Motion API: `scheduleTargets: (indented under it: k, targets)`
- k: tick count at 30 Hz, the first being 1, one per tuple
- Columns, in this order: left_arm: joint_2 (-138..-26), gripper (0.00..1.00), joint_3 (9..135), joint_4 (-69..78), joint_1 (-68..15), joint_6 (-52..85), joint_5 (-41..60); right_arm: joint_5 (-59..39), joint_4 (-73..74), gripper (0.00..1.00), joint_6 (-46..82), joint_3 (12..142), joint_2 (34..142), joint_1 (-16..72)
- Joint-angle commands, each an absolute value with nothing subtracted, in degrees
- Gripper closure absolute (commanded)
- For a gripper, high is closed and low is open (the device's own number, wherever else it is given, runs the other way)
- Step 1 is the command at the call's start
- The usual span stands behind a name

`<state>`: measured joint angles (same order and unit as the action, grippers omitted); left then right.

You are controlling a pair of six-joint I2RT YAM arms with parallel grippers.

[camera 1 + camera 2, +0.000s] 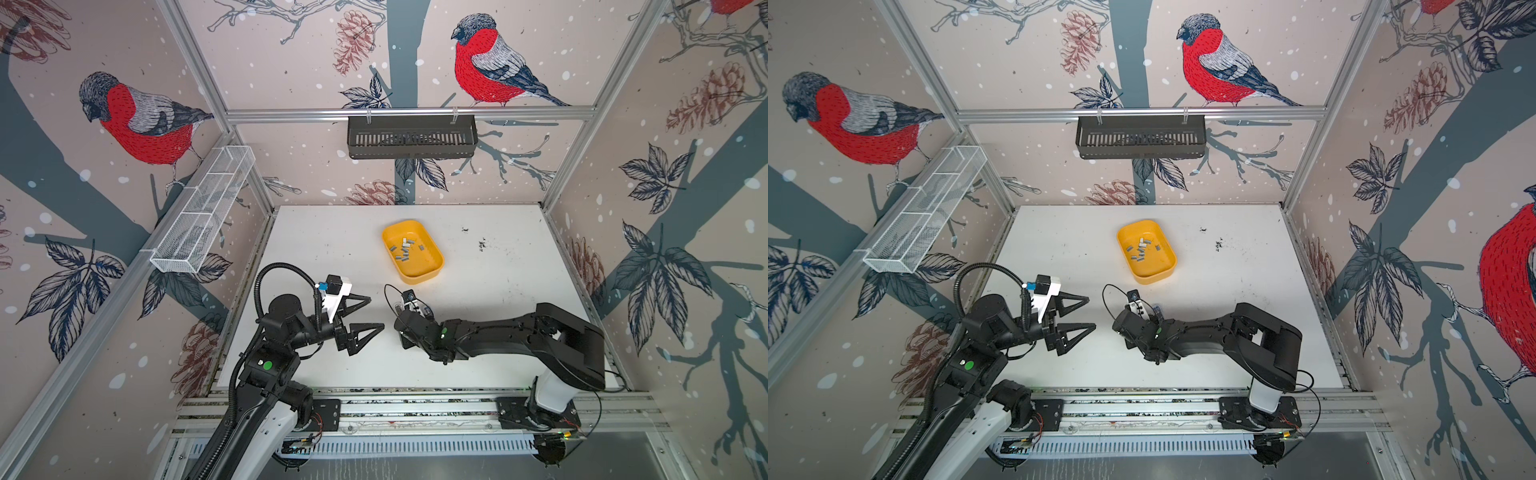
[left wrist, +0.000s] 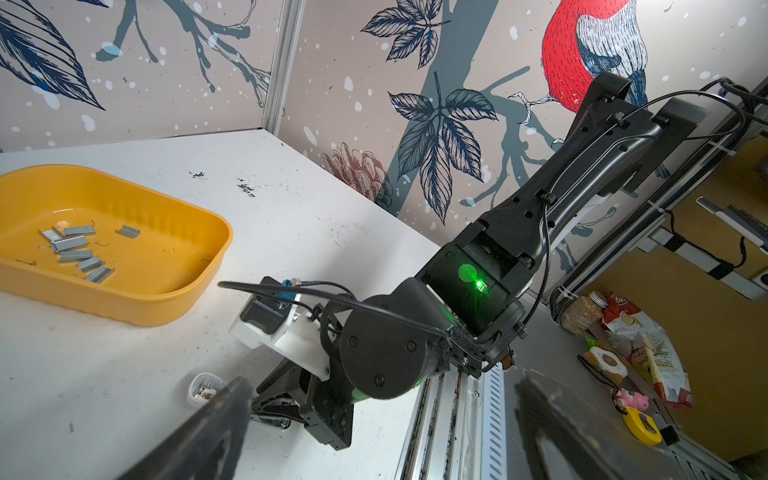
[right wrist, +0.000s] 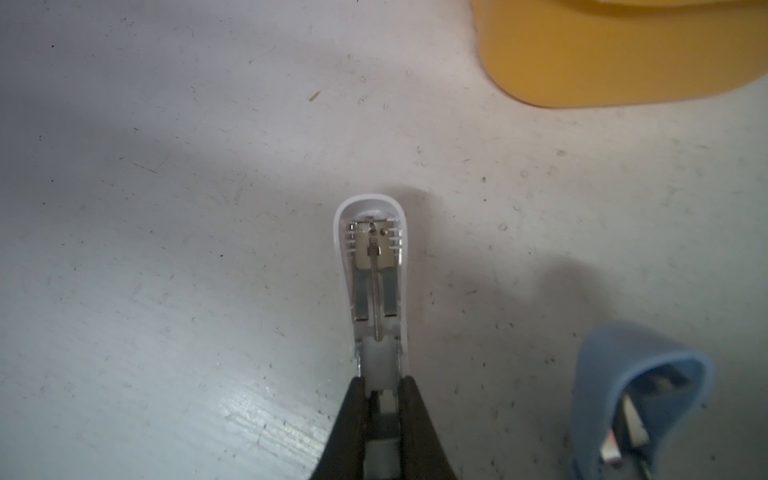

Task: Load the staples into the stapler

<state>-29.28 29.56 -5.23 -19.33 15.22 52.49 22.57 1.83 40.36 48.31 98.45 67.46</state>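
Note:
Several grey staples [image 1: 405, 249] [image 1: 1142, 249] [image 2: 77, 249] lie loose in a yellow tray [image 1: 415, 272] [image 1: 1150, 278] [image 2: 166, 307] [image 3: 623, 62] at the table's middle back. My right gripper [image 3: 382, 382] [image 1: 409, 313] points down at the table in front of the tray, shut on the rear of a white stapler [image 3: 374, 266] [image 2: 203, 384]. The stapler is opened, and its metal inner parts and spring rod show. A blue stapler [image 3: 636, 395] [image 1: 1156, 308] stands just beside it. My left gripper [image 1: 376, 312] [image 1: 1091, 312] hovers open and empty a short way left of the right wrist.
A black slotted basket [image 1: 411, 137] hangs on the back wall and a white wire basket [image 1: 203, 212] on the left wall. Dark specks [image 1: 482, 244] mark the table right of the tray. The arms' rail [image 1: 415, 409] runs along the front edge.

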Motion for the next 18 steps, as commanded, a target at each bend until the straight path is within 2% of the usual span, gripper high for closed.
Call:
scheduleTargets:
  k: [1, 5, 13, 18]
  targets:
    - [-29.4, 0.02, 29.5, -2.7, -19.3, 15.5, 53.0, 23.2, 1.6, 0.85, 40.3, 48.2, 98.7, 67.5]
    - [-29.4, 0.01, 29.5, -2.7, -19.3, 15.5, 53.0, 23.4, 1.3, 0.83, 40.5, 48.1, 98.5, 67.7]
    - [-29.6, 0.01, 29.4, -2.6, -19.3, 15.5, 53.1, 23.5, 1.3, 0.73, 40.7, 48.1, 98.4, 68.0]
    - [-29.7, 0.01, 29.4, -2.6, -19.2, 15.6, 53.1, 23.6, 1.3, 0.70, 40.7, 48.0, 98.1, 67.9]
